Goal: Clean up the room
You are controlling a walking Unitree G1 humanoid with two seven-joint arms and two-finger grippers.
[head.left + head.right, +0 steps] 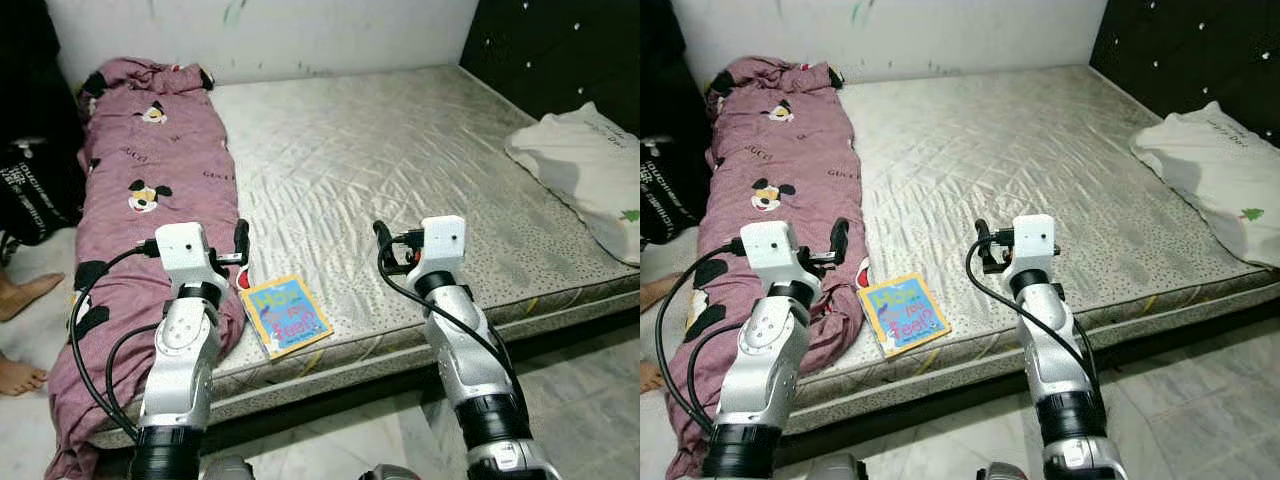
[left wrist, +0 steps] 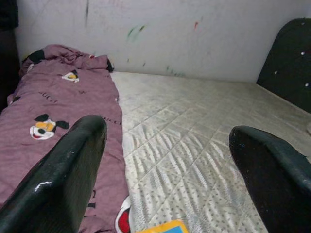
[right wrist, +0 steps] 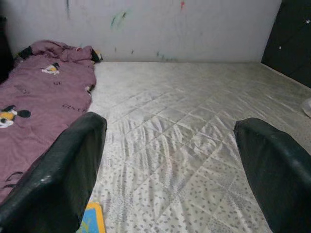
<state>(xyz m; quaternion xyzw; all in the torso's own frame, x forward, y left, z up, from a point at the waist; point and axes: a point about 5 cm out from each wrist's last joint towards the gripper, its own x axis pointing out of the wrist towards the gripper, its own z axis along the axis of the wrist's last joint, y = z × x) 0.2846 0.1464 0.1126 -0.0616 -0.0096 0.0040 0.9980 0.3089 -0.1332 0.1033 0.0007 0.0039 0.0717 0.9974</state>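
A small colourful book lies flat near the mattress's front edge, between my two arms. A purple cartoon-print blanket runs in a long bundle down the left side of the mattress and hangs over its front corner. My left gripper hovers open well above mattress height, a little left of and nearer me than the book. My right gripper is open over bare mattress to the right of the book. In both wrist views the black fingers stand wide apart, holding nothing.
A white pillow rests at the right end by the black padded headboard. A person's bare feet stand on the floor at the left, with dark clothing above them. Pale tiled floor lies before the bed.
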